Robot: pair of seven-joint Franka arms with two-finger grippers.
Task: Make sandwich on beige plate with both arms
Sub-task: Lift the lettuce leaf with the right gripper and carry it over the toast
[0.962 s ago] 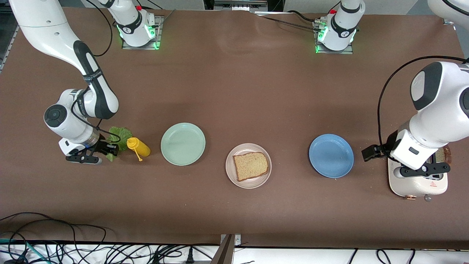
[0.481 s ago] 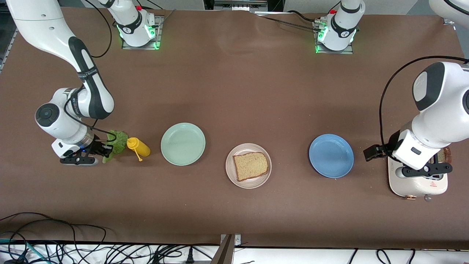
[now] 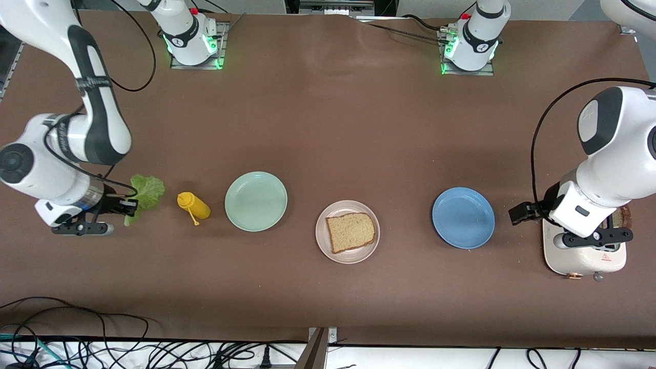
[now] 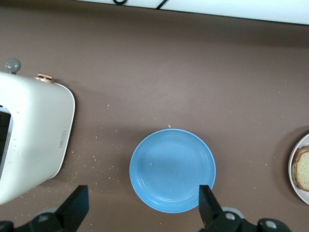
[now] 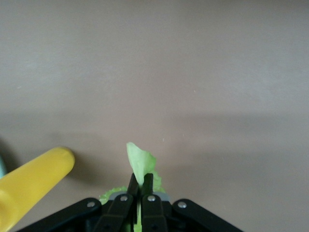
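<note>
Green lettuce leaf (image 3: 145, 193) hung pinched in the right gripper (image 3: 123, 207) over the table's right-arm end. It should go flat onto the bread slice (image 3: 351, 231) on the beige plate (image 3: 323, 241). Waiting over the toaster (image 3: 584, 259), the left gripper (image 4: 140, 210) was spread wide.

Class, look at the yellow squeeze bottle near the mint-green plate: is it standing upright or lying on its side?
Standing upright. The yellow bottle stands upright on the table, cap end up.
</note>
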